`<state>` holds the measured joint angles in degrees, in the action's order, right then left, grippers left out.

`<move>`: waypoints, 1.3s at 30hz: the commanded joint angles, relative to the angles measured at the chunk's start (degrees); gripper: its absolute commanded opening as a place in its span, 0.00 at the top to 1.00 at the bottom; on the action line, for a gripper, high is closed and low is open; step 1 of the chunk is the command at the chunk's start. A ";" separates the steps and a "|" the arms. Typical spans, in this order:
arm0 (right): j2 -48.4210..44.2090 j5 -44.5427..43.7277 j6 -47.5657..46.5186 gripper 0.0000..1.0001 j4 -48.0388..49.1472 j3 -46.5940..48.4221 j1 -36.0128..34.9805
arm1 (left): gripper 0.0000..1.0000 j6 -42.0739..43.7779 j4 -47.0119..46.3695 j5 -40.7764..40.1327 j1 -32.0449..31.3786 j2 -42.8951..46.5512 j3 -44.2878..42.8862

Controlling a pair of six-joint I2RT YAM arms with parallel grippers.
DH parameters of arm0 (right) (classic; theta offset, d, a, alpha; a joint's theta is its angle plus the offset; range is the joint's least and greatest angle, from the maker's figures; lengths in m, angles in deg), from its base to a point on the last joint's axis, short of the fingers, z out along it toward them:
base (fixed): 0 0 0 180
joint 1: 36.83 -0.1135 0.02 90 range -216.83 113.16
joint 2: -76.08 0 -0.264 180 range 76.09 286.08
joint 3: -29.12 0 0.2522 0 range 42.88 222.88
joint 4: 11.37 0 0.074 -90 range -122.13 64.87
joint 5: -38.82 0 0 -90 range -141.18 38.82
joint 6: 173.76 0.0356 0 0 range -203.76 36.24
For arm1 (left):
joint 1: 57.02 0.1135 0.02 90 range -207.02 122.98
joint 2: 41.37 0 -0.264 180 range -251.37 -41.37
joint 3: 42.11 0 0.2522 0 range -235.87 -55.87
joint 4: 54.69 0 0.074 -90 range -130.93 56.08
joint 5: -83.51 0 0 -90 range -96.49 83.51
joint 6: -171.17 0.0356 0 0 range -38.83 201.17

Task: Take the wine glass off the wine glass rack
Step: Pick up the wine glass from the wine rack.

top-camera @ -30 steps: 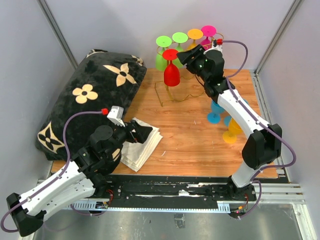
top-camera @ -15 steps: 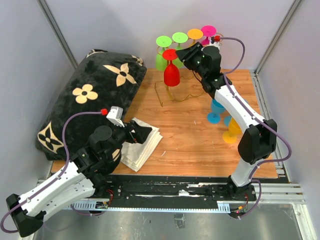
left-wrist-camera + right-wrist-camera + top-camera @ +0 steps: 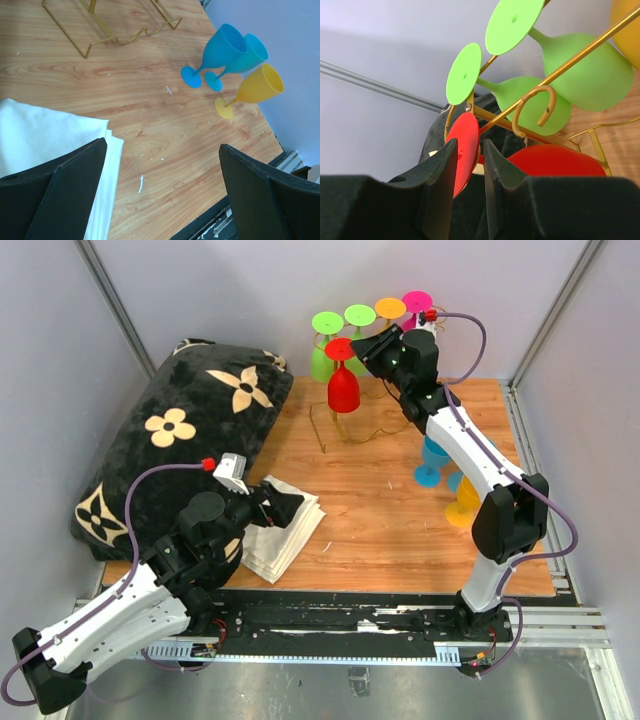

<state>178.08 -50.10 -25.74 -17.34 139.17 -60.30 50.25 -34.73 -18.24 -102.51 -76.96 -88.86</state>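
The gold wire wine glass rack stands at the back of the wooden table, its rail and a curled hook close in the right wrist view. A red wine glass hangs upside down at its near end, foot disc on top. My right gripper is at that foot. In the right wrist view its jaws are closed narrowly on either side of the red disc. My left gripper is open and empty above the white cloth, fingers wide apart.
Two green glasses, an orange and a magenta one hang further along the rack. Two blue glasses and a yellow one stand on the table at right. A black flowered pillow fills the left.
My right gripper has moved a little left and back along the rack, onto the red glass's foot. The left arm has not moved.
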 commanded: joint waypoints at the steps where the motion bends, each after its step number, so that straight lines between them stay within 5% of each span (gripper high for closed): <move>1: 0.61 0.24 -0.16 0.73 -0.64 3.10 -0.44 | 0.00 0.16 -0.85 -0.51 0.28 0.70 0.52; 15: 0.33 0.95 -1.85 0.83 -1.12 3.30 -0.10 | 0.00 -0.09 -0.69 -0.86 0.32 1.41 1.15; 24: -0.21 3.12 -1.15 0.99 -0.67 3.38 0.35 | 0.00 0.15 -0.56 -1.04 0.32 0.97 0.91; 39: -1.20 6.22 2.36 0.99 -1.26 5.98 1.55 | 0.00 -0.27 -1.51 -1.32 0.29 0.38 0.46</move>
<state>178.43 -45.36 -24.67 -19.11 142.16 -59.58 50.08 -34.75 -18.63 -102.51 -76.46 -87.95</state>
